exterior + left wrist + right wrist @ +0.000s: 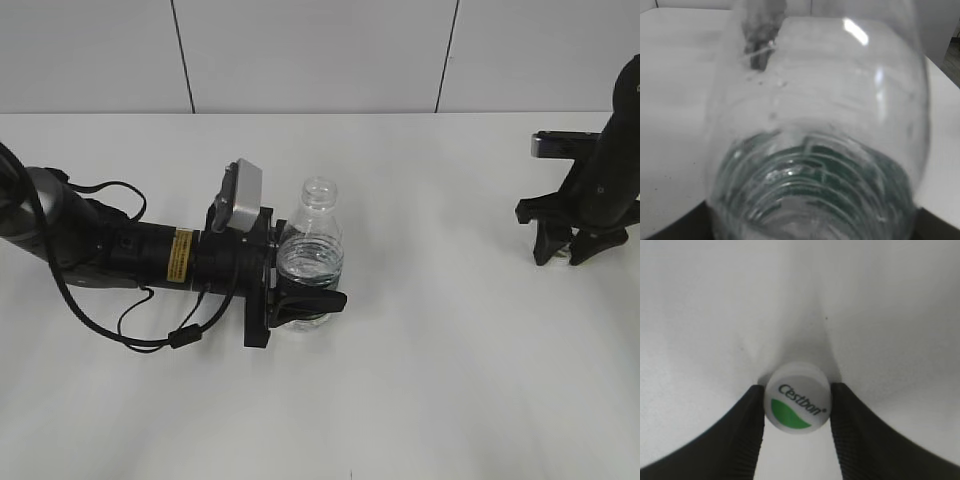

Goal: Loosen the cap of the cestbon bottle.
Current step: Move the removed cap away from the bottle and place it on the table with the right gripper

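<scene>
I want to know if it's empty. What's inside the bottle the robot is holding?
The bottle has clear water in its lower part; the neck is open, with no cap. The left gripper covers the bottom, so I can't see there. The cap sits between the right gripper fingers.

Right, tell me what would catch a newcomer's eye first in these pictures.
The small clear ribbed plastic water bottle stands left of centre on the white table, uncapped, gripped low on its body by the left hand. Far off at the right edge, the right hand points down at the table with the small round white plastic screw cap, green mark up, between its fingers.
</scene>
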You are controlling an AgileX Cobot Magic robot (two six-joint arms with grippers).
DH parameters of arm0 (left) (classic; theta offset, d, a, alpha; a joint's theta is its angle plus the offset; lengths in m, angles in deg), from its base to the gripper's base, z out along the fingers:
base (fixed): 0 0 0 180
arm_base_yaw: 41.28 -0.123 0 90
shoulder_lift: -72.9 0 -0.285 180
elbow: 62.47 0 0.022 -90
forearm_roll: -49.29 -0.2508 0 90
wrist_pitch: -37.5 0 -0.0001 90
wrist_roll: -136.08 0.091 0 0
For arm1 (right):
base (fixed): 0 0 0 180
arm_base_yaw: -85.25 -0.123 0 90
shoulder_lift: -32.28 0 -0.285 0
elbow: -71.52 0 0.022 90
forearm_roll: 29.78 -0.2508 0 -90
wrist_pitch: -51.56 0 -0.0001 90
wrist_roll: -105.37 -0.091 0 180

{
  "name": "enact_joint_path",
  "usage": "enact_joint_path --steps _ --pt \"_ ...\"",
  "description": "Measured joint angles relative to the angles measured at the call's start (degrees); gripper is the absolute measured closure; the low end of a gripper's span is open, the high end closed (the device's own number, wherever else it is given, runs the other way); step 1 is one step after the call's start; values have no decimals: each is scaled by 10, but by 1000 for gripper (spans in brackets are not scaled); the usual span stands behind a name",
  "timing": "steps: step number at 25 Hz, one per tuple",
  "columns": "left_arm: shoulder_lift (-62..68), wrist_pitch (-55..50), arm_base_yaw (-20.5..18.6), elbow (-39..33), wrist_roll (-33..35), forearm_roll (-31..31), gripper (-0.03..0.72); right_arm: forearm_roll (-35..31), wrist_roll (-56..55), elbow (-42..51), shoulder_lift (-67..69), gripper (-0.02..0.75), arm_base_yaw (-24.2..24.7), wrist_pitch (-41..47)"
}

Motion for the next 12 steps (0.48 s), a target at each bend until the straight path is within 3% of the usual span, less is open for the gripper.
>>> enact_joint_path --steps 4,12 --pt "0 0 0 0 0 0 281 -6 0 -2 0 299 0 16" --pt "0 0 0 0 0 11 281 -6 0 -42 -21 278 0 86"
